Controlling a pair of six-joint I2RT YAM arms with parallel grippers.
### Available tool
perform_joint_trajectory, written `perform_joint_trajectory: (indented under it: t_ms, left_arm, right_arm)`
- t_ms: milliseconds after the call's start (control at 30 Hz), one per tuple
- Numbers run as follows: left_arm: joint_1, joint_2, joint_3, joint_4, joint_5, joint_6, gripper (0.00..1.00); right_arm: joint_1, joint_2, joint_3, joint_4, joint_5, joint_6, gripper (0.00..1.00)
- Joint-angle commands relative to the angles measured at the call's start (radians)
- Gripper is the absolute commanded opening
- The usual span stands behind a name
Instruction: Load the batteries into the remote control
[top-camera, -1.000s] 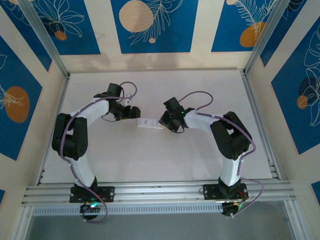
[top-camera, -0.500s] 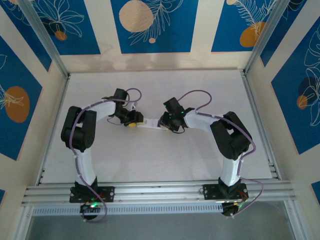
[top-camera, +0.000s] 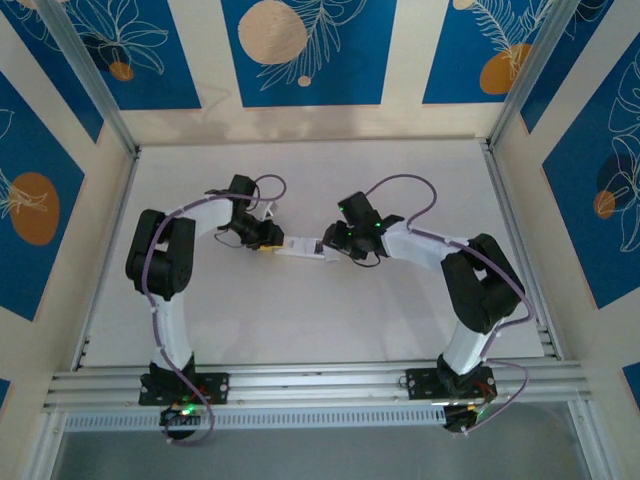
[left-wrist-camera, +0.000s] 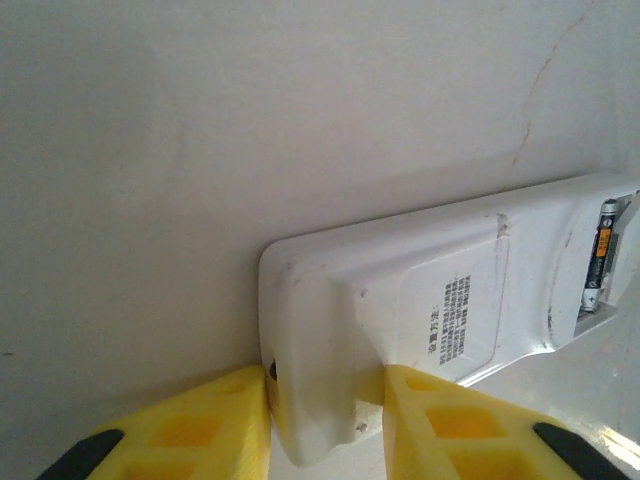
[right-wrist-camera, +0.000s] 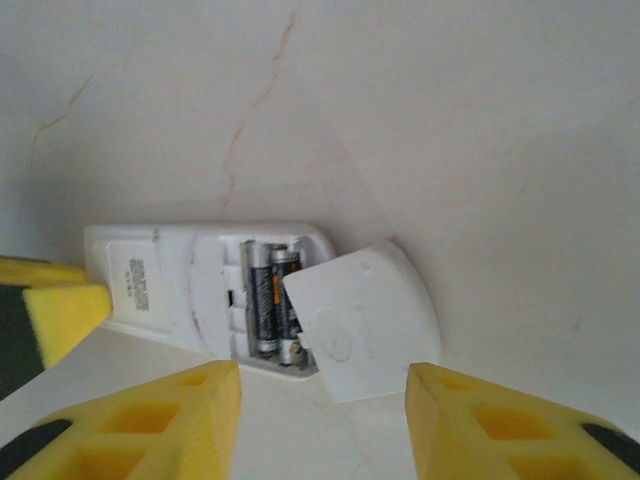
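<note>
A: What does your left gripper (left-wrist-camera: 325, 410) hold?
B: It pinches one end of the remote control (left-wrist-camera: 400, 300).
A: And your right gripper (right-wrist-camera: 320, 388)?
B: Jaws spread. Just ahead, both batteries (right-wrist-camera: 268, 295) sit in the bay, with the white cover (right-wrist-camera: 365, 320) askew over its edge.

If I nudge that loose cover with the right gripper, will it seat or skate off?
The cover looks thin, stiff and light, lying skewed partly over the batteries, so it will probably pivot or skate rather than seat. Its smooth plastic may slip when pressed. The remote should hold: the left gripper clamps its end.
</note>
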Motion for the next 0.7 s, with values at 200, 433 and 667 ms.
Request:
perform_joint_trajectory:
  t_ms: [200, 433, 667]
  left_arm:
    - [-0.013, 0.061, 0.007, -0.043, -0.002, 0.052, 0.26]
    - [-0.013, 0.058, 0.009, -0.051, -0.015, 0.058, 0.25]
    - [-0.015, 0.06, 0.013, -0.053, -0.011, 0.056, 0.24]
  right_arm:
    - [-0.027, 0.092, 0.042, -0.042, -0.07, -0.157, 0.52]
    - [-0.03, 0.135, 0.04, -0.003, -0.113, -0.12, 0.46]
    - [-0.028, 0.173, 0.065, -0.004, -0.124, -0.101, 0.41]
